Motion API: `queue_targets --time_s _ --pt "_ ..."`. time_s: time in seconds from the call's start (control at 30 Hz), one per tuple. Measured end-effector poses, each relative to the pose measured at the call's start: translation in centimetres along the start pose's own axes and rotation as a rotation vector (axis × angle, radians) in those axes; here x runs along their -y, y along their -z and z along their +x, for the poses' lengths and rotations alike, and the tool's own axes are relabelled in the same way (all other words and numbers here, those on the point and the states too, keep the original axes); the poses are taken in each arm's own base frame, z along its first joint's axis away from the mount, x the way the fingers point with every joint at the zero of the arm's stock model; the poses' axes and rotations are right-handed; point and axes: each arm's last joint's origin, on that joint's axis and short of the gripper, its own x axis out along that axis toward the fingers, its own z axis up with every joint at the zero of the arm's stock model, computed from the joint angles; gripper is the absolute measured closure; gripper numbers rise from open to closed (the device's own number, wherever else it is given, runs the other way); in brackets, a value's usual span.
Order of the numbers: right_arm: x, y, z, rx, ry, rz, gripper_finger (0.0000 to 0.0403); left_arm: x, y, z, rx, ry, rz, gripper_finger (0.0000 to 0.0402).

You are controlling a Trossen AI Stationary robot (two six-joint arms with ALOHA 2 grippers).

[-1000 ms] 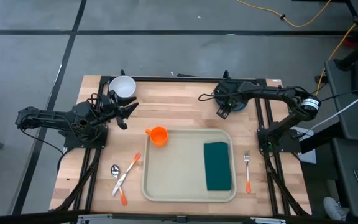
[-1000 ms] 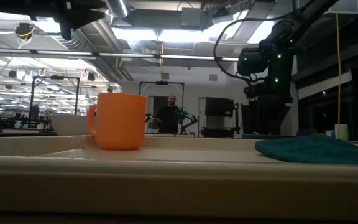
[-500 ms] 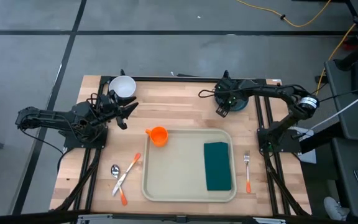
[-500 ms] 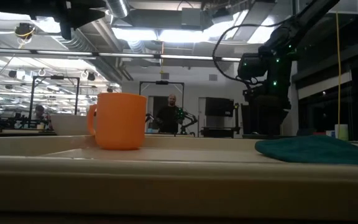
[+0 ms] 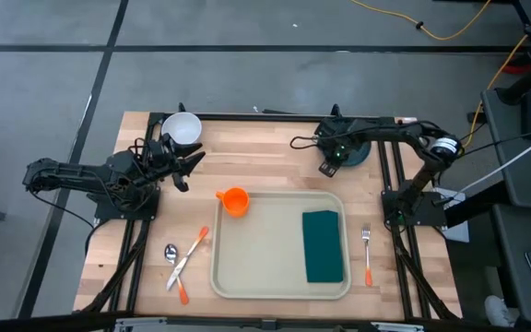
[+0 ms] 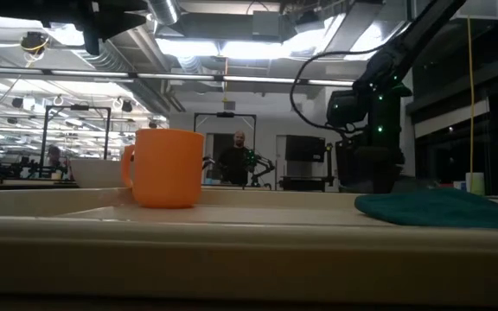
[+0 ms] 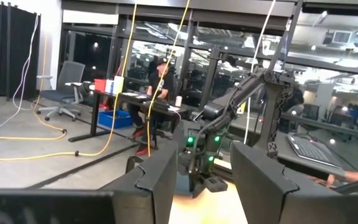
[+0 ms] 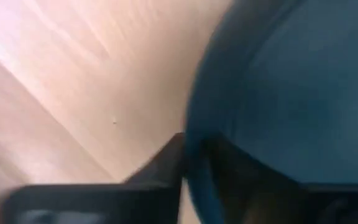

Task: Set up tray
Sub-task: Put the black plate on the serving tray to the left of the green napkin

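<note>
The beige tray (image 5: 247, 277) lies in the middle of the table. An orange cup (image 5: 235, 201) stands in its far left corner and a folded teal napkin (image 5: 323, 245) lies on its right half. A dark teal round plate (image 5: 358, 153) rests flat on the wood near the far right corner. My right gripper (image 5: 330, 167) is down at the plate's left edge and shut on it. My left gripper (image 5: 190, 166) hovers open near the white bowl (image 5: 182, 129) at the far left, touching nothing. My right gripper has the teal plate's rim (image 8: 197, 146) at the plate's left edge. The rim is pinched between the two fingers (image 8: 163, 165), one outside over the wood and one over the plate's inside. The fingers come from above, pointing down. The plate lies flat on the table.
A fork (image 5: 367, 254) lies right of the tray. A spoon (image 5: 171, 251) and orange-handled cutlery (image 5: 190, 263) lie left of it. Black frame rails run along both table sides. Bare wood is free between the bowl and the plate. A person stands far off in the room (image 6: 236, 160).
My right gripper has come down onto the plate's left edge, with the arm's elbow swinging in. The plate, the tray and everything on it have stayed where they were.
</note>
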Motion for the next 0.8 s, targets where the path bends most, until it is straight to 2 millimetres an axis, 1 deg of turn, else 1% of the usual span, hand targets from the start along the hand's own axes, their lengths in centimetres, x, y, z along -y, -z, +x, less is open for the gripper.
queue_targets --time_s 0.03,0.07,0.2,0.27,0.33,0.47,0.57,0.67,0.8 --pt "0.0 0.0 -0.2 0.004 0.001 -0.011 0.0367 0.0 0.0 0.0 0.0 -0.001 0.0 0.0258" --pt "0.0 0.0 -0.5 0.014 0.01 -0.018 0.0381 0.0 0.0 0.0 0.0 -0.003 0.0 0.0258" --pt "0.1 0.0 -1.2 0.026 0.033 -0.017 0.039 0.0 0.0 0.0 0.001 -0.007 0.001 0.0258" --pt "0.1 -0.2 -2.0 0.021 0.031 -0.02 0.0394 0.0 0.0 0.0 0.001 -0.008 0.001 0.0258" --pt "-0.2 -0.4 -3.3 0.019 0.026 -0.03 0.0394 0.0 0.0 0.0 0.001 -0.007 0.001 0.0258" --pt "-1.6 -0.8 -6.5 0.026 -0.001 -0.11 0.0394 0.0 0.0 0.0 0.001 -0.008 0.001 0.0258" --pt "-3.3 -1.0 -9.6 0.041 -0.005 -0.194 0.0394 0.0 0.0 0.0 0.002 -0.012 0.0 0.0258" --pt "-5.4 -1.0 -12.8 0.063 -0.007 -0.274 0.0394 0.0 -0.1 0.0 0.009 -0.015 -0.003 0.0258" --pt "-9.2 -0.5 -17.2 0.134 -0.064 -0.369 0.0394 0.0 -0.1 0.0 0.008 -0.016 -0.003 0.0258"
